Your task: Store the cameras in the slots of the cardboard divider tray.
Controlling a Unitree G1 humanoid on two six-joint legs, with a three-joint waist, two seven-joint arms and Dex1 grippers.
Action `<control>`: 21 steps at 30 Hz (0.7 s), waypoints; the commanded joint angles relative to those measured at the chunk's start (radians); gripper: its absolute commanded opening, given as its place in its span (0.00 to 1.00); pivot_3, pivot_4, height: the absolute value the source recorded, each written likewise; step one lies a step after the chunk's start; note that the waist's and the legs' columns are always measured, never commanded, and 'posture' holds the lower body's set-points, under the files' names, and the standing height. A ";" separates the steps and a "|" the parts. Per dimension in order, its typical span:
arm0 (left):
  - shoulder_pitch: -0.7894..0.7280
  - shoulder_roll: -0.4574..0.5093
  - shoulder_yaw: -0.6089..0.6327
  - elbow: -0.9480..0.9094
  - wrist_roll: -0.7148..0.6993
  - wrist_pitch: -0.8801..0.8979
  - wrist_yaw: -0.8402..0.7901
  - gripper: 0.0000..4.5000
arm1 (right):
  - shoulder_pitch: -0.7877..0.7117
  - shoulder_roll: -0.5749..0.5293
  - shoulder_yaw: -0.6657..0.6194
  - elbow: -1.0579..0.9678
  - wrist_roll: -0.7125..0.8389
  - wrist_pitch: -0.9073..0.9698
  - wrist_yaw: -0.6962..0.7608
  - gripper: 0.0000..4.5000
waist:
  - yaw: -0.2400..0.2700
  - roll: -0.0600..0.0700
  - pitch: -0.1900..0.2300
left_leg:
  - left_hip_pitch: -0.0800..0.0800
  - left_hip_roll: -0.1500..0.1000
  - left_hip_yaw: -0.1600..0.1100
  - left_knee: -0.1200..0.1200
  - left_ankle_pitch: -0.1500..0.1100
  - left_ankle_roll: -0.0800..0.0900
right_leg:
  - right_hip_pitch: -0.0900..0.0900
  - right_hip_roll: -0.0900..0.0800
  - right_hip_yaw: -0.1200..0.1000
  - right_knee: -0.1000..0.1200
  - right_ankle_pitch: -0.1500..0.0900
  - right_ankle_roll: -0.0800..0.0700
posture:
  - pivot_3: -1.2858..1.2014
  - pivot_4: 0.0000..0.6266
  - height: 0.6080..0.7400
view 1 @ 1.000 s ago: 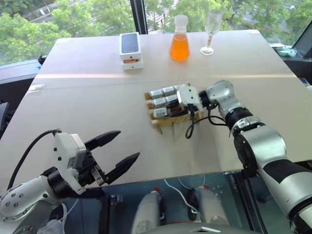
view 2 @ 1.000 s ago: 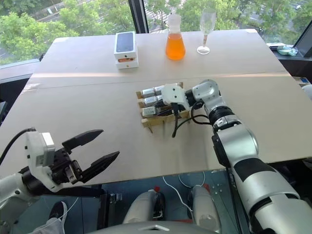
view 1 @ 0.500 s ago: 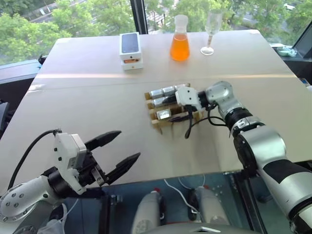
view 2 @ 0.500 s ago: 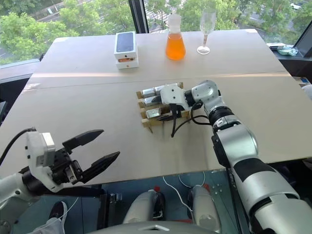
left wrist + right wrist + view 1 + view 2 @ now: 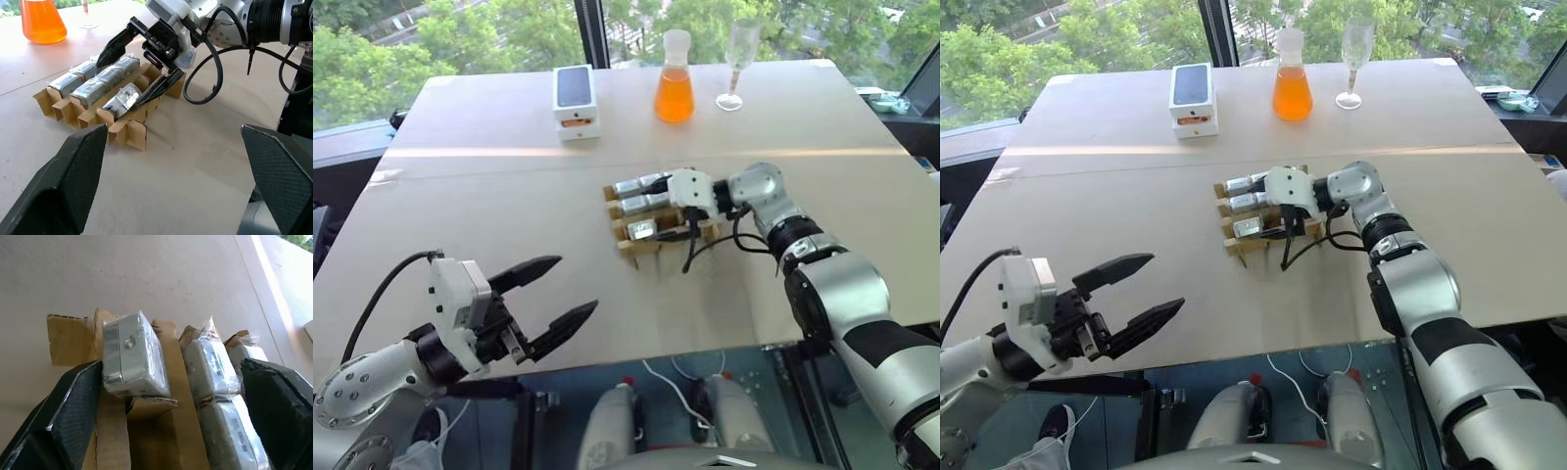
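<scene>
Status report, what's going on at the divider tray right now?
Right gripper open over the cardboard divider tray, holding nothing. Left gripper open, idle near the table edge. Nearest camera lies tilted in its slot. Nothing in the way.

Cameras point(image 5: 100, 88) fill some cardboard divider tray point(image 5: 128, 133) slots.

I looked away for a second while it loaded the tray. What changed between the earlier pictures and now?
The right claw opened and let go of the camera, now lying in the near row of the cardboard divider tray. The left claw stayed open near the table edge; the other cameras kept their slots.
</scene>
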 commanded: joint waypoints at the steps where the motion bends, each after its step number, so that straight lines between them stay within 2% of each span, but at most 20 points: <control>1: -0.005 0.005 -0.013 -0.001 0.008 -0.014 -0.007 1.00 | -0.003 -0.006 0.009 -0.040 -0.004 -0.006 -0.014 0.98 | 0.000 0.000 0.000 | 0.000 0.000 0.000 0.000 0.000 0.000 | 0.000 0.000 0.000 0.000 0.000 0.000 | 0.52 0.24 1.00; 6: -0.014 0.007 -0.025 0.012 0.016 -0.019 -0.014 1.00 | 0.002 -0.012 0.011 -0.041 -0.002 -0.021 -0.021 0.65 | 0.000 0.000 0.000 | 0.000 0.000 0.000 0.000 0.000 0.000 | 0.000 0.000 0.000 0.000 0.000 0.000 | 0.52 0.24 1.00; 7: -0.016 0.007 -0.025 0.013 0.017 -0.018 -0.015 1.00 | 0.000 -0.012 0.007 -0.042 0.003 -0.023 -0.017 0.51 | 0.000 0.000 0.000 | 0.000 0.000 0.000 0.000 0.000 0.000 | 0.000 0.000 0.000 0.000 0.000 0.000 | 0.52 0.24 1.00; 10: -0.019 0.006 -0.026 0.014 0.020 -0.017 -0.019 1.00 | -0.006 -0.009 -0.005 -0.044 0.021 -0.021 0.021 0.18 | 0.000 0.000 0.000 | 0.000 0.000 0.000 0.000 0.000 0.000 | 0.000 0.000 0.000 0.000 0.000 0.000 | 0.52 0.24 1.00; 12: -0.021 0.005 -0.026 0.015 0.022 -0.016 -0.021 1.00 | -0.008 -0.005 -0.014 -0.045 0.038 -0.011 0.060 0.10 | 0.000 0.000 0.000 | 0.000 0.000 0.000 0.000 0.000 0.000 | 0.000 0.000 0.000 0.000 0.002 0.003 | 0.52 0.24 1.00; 13: -0.021 0.005 -0.025 0.015 0.022 -0.015 -0.022 1.00 | -0.010 -0.003 -0.019 -0.045 0.046 -0.003 0.077 0.02 | 0.000 0.000 0.000 | 0.000 0.000 0.000 0.000 0.000 0.000 | 0.000 0.000 0.000 0.000 0.002 0.003 | 0.52 0.24 1.00; 17: -0.019 -0.001 -0.019 0.016 0.024 -0.013 -0.012 1.00 | -0.029 0.004 -0.014 -0.038 0.051 0.068 0.123 0.01 | 0.000 0.000 0.000 | 0.000 0.000 0.000 0.000 0.000 0.000 | 0.000 0.000 0.000 0.000 0.002 0.003 | 0.52 0.24 1.00; 21: -0.008 -0.007 -0.016 0.009 0.027 -0.015 -0.006 1.00 | -0.036 0.007 -0.007 -0.036 0.037 0.097 0.108 0.01 | 0.000 0.000 0.000 | 0.000 0.000 0.000 0.000 0.000 0.000 | 0.000 0.000 0.000 0.000 0.002 0.003 | 0.52 0.24 1.00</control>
